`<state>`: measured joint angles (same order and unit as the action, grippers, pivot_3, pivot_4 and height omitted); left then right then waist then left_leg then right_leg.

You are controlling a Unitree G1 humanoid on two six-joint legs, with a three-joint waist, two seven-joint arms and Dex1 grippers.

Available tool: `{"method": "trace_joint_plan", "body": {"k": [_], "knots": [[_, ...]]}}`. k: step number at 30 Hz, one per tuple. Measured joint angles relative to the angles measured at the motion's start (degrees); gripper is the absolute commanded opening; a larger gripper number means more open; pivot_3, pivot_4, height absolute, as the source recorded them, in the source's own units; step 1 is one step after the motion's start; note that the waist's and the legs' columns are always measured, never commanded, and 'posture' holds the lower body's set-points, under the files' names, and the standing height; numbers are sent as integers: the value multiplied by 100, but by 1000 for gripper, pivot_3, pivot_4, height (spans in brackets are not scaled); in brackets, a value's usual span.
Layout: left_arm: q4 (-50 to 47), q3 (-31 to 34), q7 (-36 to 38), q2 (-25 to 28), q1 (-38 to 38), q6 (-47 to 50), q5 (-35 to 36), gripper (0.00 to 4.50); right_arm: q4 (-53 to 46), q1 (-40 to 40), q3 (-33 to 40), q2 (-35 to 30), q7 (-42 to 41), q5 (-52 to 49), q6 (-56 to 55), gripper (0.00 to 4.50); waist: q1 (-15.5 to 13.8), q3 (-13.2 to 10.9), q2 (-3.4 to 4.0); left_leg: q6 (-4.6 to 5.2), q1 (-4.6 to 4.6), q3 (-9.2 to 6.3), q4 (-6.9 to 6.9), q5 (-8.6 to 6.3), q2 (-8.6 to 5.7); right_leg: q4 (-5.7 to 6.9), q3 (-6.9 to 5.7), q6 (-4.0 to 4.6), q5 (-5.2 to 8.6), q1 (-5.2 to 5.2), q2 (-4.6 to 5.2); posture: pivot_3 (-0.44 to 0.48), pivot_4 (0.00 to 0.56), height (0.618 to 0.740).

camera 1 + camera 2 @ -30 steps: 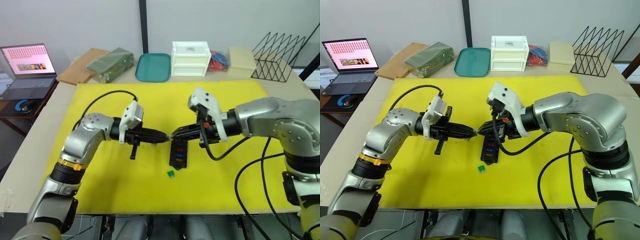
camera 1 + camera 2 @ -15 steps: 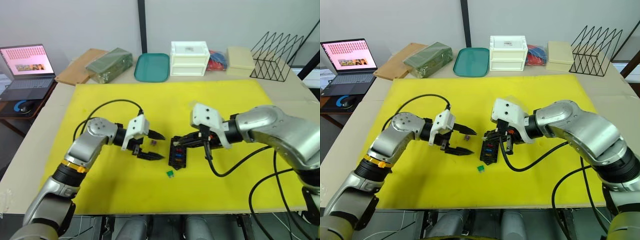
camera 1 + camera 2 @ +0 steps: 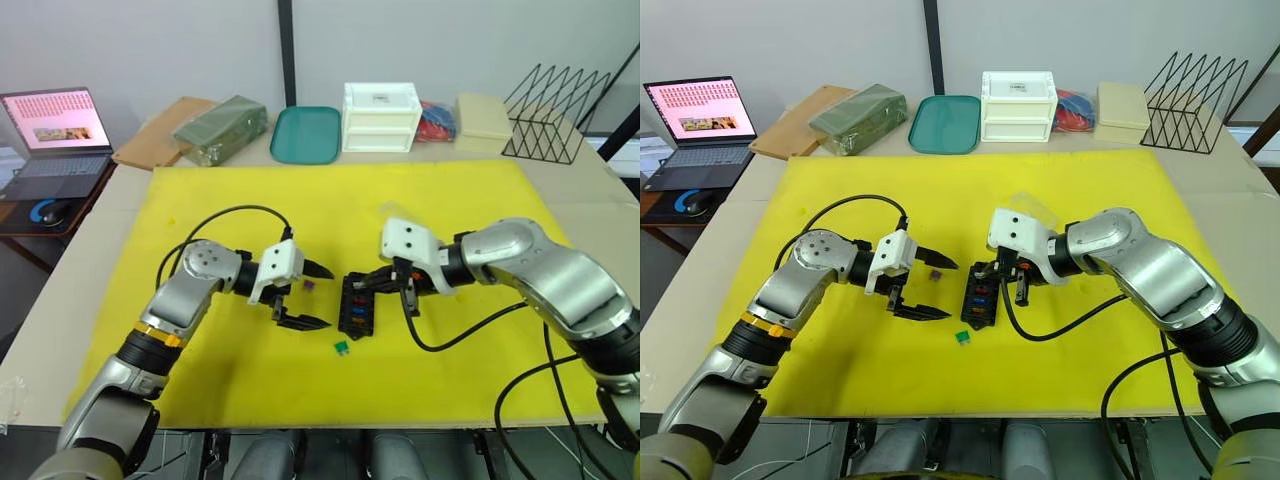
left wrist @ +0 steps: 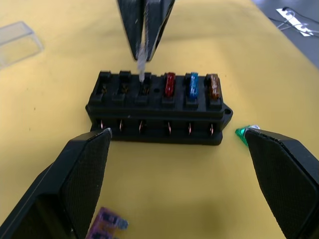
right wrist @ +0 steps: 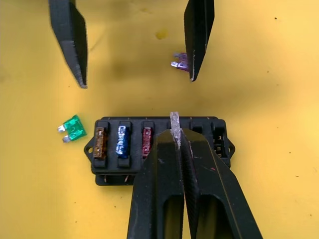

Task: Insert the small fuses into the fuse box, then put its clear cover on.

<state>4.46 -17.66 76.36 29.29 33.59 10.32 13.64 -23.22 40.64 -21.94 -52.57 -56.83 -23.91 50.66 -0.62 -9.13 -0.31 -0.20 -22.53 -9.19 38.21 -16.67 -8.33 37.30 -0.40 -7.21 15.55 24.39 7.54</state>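
The black fuse box [image 3: 356, 303] lay on the yellow mat [image 3: 450, 200] between the two grippers, with one row of slots. Three fuses stood in the row: orange-brown [image 5: 99, 141], blue [image 5: 121, 141] and red [image 5: 146, 140]; the other slots seen in that row were empty. Two fuses lay loose on the mat: a green one [image 3: 341, 347] just beside one end of the box and a purple one [image 3: 307, 286] near the left gripper. The right gripper [image 5: 175, 133] was closed on a thin grey fuse [image 5: 174, 125], held above a slot next to the red one. The left gripper [image 3: 318, 296] was spread wide and held nothing. The clear cover [image 4: 17, 42] lay apart on the mat.
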Motion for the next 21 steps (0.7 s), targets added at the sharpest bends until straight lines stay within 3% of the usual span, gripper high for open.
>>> {"method": "trace_joint_plan", "body": {"k": [21], "knots": [[138,-108,-41,-4,-10,-226,-181,4471,33,-93,66,207,-48,113,368,0,0,0,0,0,0,0,0,0,0,0,0,0,0,0,0,0,150,740]]}}
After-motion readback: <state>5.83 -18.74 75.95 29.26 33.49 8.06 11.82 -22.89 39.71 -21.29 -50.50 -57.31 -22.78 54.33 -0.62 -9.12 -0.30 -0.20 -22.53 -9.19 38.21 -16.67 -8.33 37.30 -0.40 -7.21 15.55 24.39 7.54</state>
